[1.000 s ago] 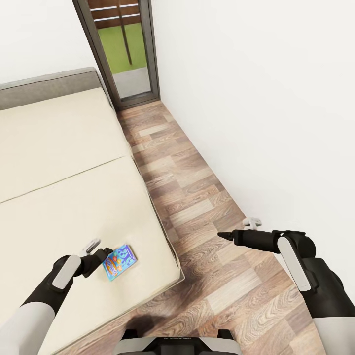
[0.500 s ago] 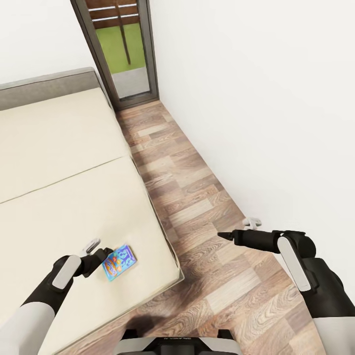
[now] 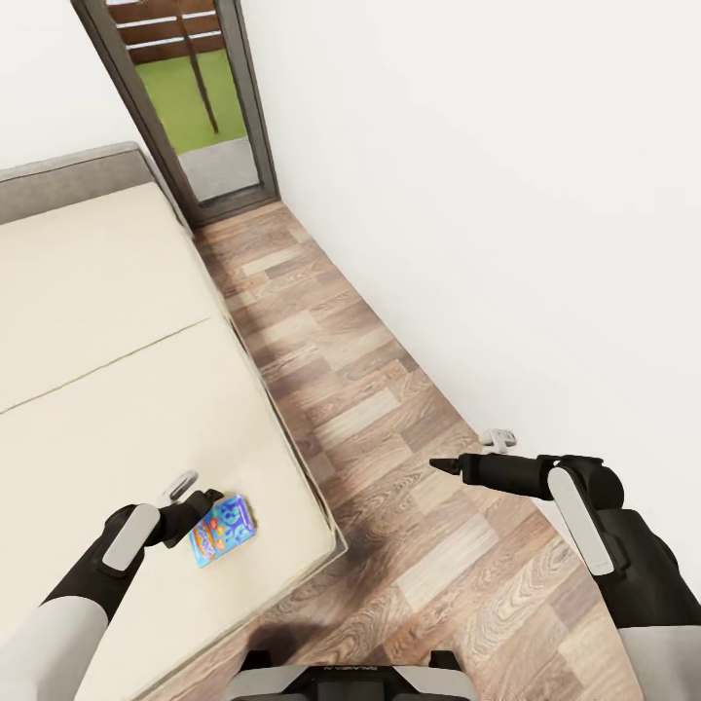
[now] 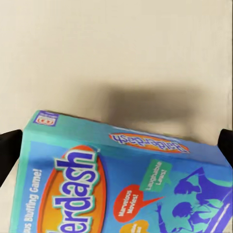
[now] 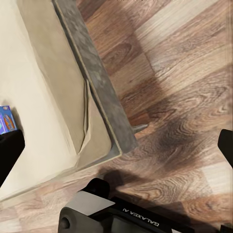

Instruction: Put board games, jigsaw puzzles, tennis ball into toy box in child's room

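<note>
A low bed with a cream mattress and thin grey frame (image 3: 117, 389) fills the left side of the head view, beside a strip of brown wood-plank floor (image 3: 389, 467) that runs along a plain white wall (image 3: 506, 195) to a dark-framed glass door (image 3: 195, 107) at the far end. Near the bed's near corner, a small flat blue-and-white board game box (image 3: 222, 530) with an orange title patch is over the mattress, close to the edge. The left gripper (image 3: 198, 513) is at the box's left end; in the left wrist view its dark fingertips (image 4: 8, 150) sit wide apart on either side of the box (image 4: 121, 184), and whether they press on it cannot be told. The right gripper (image 3: 440, 466) hangs over the floor holding nothing, its fingers spread wide in the right wrist view.
</note>
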Available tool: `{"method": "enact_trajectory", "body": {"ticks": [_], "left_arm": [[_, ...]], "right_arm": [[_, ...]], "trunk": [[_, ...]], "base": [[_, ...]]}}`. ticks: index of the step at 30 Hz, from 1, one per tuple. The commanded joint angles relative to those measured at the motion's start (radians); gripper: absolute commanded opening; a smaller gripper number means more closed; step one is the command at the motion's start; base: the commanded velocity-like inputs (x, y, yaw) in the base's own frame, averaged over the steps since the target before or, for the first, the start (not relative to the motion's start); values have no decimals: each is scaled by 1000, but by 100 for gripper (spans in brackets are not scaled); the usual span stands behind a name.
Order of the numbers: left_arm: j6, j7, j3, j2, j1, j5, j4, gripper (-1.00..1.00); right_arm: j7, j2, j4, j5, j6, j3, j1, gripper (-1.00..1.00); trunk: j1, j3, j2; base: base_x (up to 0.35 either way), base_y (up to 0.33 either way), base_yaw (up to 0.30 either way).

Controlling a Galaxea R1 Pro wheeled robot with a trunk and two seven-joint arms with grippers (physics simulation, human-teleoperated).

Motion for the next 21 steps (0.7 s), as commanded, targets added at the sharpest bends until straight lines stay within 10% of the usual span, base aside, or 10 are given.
{"method": "enact_trajectory", "body": {"ticks": [1, 21], "left_arm": [[4, 9, 1, 0, 0, 11, -2, 100], [4, 8, 4, 0, 0, 14, -2, 100]], "right_arm": [[10, -1, 0, 11, 2, 1, -1, 100], [10, -1, 0, 11, 2, 1, -1, 100]], "trunk": [[0, -1, -1], [0, -1, -1]], "base": [[0, 0, -165], [-6, -2, -49]]}}
